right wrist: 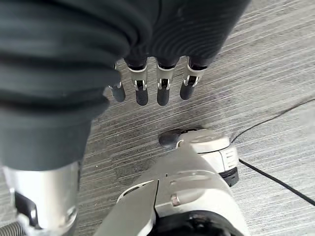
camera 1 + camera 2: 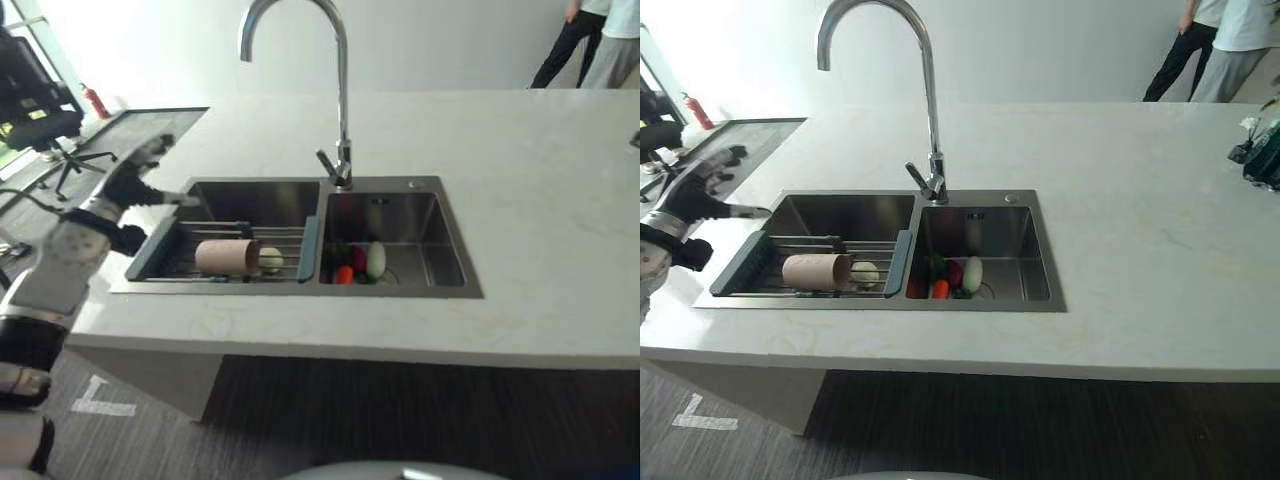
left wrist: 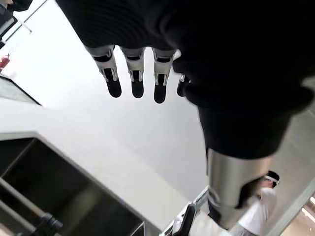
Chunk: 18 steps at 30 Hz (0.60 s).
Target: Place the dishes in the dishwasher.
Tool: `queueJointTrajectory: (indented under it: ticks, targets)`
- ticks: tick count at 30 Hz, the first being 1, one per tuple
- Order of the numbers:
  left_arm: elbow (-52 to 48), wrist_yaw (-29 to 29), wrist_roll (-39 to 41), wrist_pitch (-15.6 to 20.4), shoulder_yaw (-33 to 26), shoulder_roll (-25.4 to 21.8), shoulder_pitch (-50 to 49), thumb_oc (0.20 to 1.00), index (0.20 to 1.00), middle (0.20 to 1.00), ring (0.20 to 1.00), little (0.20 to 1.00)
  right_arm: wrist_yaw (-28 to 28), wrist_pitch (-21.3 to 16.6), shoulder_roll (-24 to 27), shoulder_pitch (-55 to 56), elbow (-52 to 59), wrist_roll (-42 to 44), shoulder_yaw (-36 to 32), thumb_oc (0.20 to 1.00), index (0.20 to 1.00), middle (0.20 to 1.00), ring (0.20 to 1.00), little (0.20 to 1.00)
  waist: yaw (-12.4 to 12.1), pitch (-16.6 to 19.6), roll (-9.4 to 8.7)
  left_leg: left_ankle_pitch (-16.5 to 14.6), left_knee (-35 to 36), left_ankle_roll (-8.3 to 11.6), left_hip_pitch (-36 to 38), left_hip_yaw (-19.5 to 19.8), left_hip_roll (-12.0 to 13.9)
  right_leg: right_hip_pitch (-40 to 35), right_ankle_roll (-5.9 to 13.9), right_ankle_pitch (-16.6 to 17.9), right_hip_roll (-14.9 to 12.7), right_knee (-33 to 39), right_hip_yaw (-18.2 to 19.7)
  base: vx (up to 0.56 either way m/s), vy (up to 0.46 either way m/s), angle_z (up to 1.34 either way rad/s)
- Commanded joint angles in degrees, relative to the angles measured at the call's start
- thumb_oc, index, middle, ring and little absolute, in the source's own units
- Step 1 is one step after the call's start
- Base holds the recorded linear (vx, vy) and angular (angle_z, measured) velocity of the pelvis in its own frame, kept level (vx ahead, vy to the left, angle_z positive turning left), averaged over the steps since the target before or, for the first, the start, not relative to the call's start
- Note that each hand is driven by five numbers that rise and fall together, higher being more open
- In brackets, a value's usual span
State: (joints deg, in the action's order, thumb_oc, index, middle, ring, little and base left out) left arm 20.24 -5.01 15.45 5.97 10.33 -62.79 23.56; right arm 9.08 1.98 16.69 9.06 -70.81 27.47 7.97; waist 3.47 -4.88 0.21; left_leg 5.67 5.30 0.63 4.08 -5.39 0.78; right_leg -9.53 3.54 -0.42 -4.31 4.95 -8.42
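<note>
Left eye view gives me the clearest read: my left hand (image 2: 135,185) is raised over the counter (image 2: 540,200) at the outer edge of the left sink basin (image 2: 250,200), fingers straight and spread wide, holding nothing. I judge this to be the reach toward the first dish, with nothing grasped yet. A tan cup (image 2: 227,257) lies on its side on the wire rack (image 2: 245,235) set across that basin, with a small pale round thing (image 2: 271,259) touching its open end; I can't tell what that is. The cup sits below and toward the tap (image 2: 340,90) from my fingers, near but clearly apart. In the right basin (image 2: 410,240) a few pieces of produce (image 2: 358,262) are piled by the drain. My right hand (image 1: 152,83) hangs low over the floor, fingers relaxed and empty. Next I'd need to lower the left hand into the basin, turn it so fingers and thumb can close round the cup's side, then lift clear of the rack. I see no dishwasher from here, so finding it comes afterwards. Two people (image 2: 600,40) stand at the far end of the counter.
</note>
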Motion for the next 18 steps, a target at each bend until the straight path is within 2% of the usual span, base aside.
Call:
queueJointTrajectory:
  ticks: [1, 7, 8, 11, 14, 18]
  targets:
    - [5.2, 0.9, -2.9, 0.3, -2.8, 0.4, 9.3, 1.0, 1.0, 1.0, 1.0, 1.0, 1.0, 0.0, 2.4, -2.5, 0.7, -0.5, -0.9, 1.0, 1.0, 1.0, 1.0, 1.0, -1.0, -3.7, 2.25, -5.3, -0.3, -0.31, 3.2, -2.7, 0.4, 3.7, 5.07, 3.6, -1.4, -2.7, -0.9, -0.03, 0.074, -0.15]
    - [11.0, 0.6, -9.9, 0.9, 3.5, 2.0, 12.1, 1.0, 1.0, 1.0, 1.0, 1.0, 1.1, -0.4, 3.8, -2.8, 2.9, 1.2, -0.3, 1.0, 1.0, 1.0, 1.0, 1.0, 0.2, -6.2, 2.08, -4.5, -0.3, -0.47, 0.9, -3.6, 0.6, 6.7, 5.46, 4.8, -1.5, -2.9, 0.9, -0.07, 0.099, -0.14]
    - [14.1, 3.2, -12.9, 1.4, 7.4, 2.3, 15.2, 1.0, 1.0, 1.0, 1.0, 1.0, 0.6, -0.5, 5.6, -4.5, 4.8, 2.7, 0.3, 1.0, 1.0, 1.0, 1.0, 1.0, 0.6, -8.2, 1.96, -3.8, -0.4, -0.55, -1.0, -3.4, 0.7, 8.8, 5.21, 5.1, -1.3, -3.2, 1.9, -0.24, 0.234, -0.02]
    - [17.0, 4.1, -17.1, 2.0, 11.6, 1.2, 20.3, 1.0, 1.0, 1.0, 1.0, 1.0, 0.8, -0.5, 7.3, -6.5, 6.7, 4.2, 1.0, 1.0, 1.0, 1.0, 1.0, 1.0, 0.4, -10.7, 1.11, -3.3, -0.9, -0.63, -3.4, -3.4, 1.0, 10.8, 5.24, 5.6, -1.3, -3.5, 2.2, -0.23, 0.12, 0.0]
    - [18.4, 4.0, -21.4, 3.6, 17.9, -2.2, 27.4, 1.0, 1.0, 1.0, 1.0, 1.0, 2.1, -0.5, 8.5, -8.5, 7.9, 6.3, 2.2, 1.0, 1.0, 1.0, 1.0, 1.0, -0.5, -13.3, -0.71, -2.6, -1.3, -0.59, -6.2, -2.7, 1.4, 12.7, 5.49, 6.2, -1.1, -3.7, 1.9, -0.18, -0.008, 0.04]
    - [18.5, 4.9, -26.8, 5.6, 21.8, -6.3, 30.2, 1.0, 1.0, 1.0, 1.0, 1.0, 2.5, -0.6, 9.2, -9.1, 9.4, 7.4, 3.3, 1.0, 1.0, 1.0, 1.0, 1.0, -1.4, -14.3, -1.16, -2.2, -1.4, -0.28, -7.1, -1.8, 1.6, 13.1, 5.59, 6.1, -1.4, -4.1, 0.8, -0.05, 0.011, 0.13]
